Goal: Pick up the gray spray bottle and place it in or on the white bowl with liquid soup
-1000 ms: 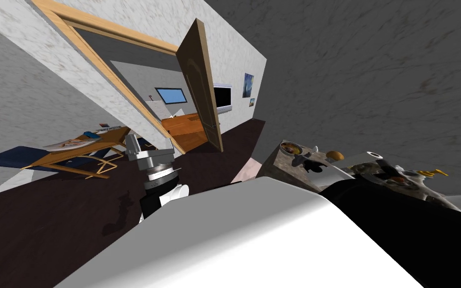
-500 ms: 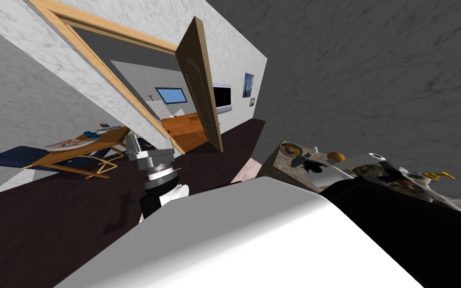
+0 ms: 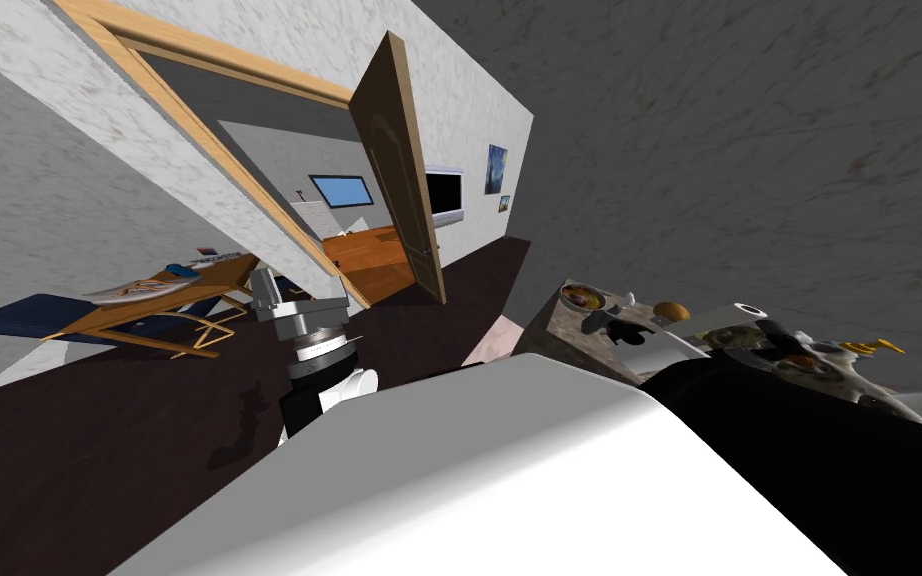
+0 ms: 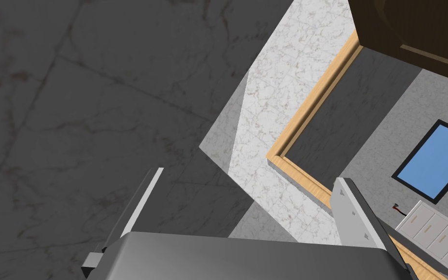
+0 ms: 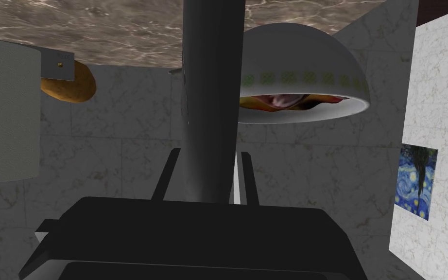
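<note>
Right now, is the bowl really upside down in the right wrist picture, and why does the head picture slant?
Right wrist view: the camera is inverted, not the white bowl or counter; the grey spray bottle in the right claw reads dark. Head view: the shared slant is the camera's roll.

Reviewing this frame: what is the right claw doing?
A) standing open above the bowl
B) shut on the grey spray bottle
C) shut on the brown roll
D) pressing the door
B: the right claw presses both fingers against the sides of the grey spray bottle, with the white bowl behind it.
</note>
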You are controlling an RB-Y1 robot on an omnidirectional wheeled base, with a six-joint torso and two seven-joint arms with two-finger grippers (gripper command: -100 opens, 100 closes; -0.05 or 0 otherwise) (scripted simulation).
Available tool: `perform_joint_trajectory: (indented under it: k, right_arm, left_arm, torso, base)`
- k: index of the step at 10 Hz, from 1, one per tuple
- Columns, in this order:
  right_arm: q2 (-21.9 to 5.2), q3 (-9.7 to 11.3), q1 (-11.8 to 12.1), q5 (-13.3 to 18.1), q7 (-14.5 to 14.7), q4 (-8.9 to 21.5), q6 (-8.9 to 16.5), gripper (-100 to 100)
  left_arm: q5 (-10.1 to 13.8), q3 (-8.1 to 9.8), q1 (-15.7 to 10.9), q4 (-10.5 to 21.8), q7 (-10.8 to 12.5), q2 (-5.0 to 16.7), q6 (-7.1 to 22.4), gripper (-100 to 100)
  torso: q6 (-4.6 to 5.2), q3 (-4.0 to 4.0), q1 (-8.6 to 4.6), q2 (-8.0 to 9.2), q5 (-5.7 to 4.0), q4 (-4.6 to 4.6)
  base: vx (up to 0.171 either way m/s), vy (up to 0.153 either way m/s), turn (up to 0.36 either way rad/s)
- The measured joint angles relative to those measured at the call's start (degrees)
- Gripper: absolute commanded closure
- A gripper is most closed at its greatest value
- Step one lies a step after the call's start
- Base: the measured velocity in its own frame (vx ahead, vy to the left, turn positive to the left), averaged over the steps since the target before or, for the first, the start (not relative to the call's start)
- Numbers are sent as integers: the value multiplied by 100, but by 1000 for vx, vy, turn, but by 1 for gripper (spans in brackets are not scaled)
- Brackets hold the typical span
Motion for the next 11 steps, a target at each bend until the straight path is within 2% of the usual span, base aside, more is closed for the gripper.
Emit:
perform_joint_trajectory:
  k: [1,2,6,8,11]
  right_arm:
    - [1,1,0,0,0,2,-2,100]
    - [-28,-89,-20,-12,-65,-8,-4,100]
    - [-1,-526,67,53,-349,-566,280,100]
    - [-103,-708,67,-13,-439,-713,420,100]
    - [-193,-1018,206,-136,-560,-1044,643,100]
  left_arm:
    - [0,0,0,0,0,0,0,0]
    - [0,0,0,0,0,0,0,0]
    - [0,-1,0,0,0,-1,0,0]
    - [0,0,0,0,0,0,0,0]
    - [0,0,0,0,0,0,0,0]
  torso:
    - [0,-2,-8,-4,-2,-1]
    - [1,0,10,-2,5,1]
    - [11,18,49,23,17,13]
    - [9,15,22,15,13,15]
    - [12,10,2,6,8,14]
  base:
    - [-12,64,-29]
    - [2,97,-46]
    - [-35,102,-59]
    - [-6,33,-35]
    - [17,5,-32]
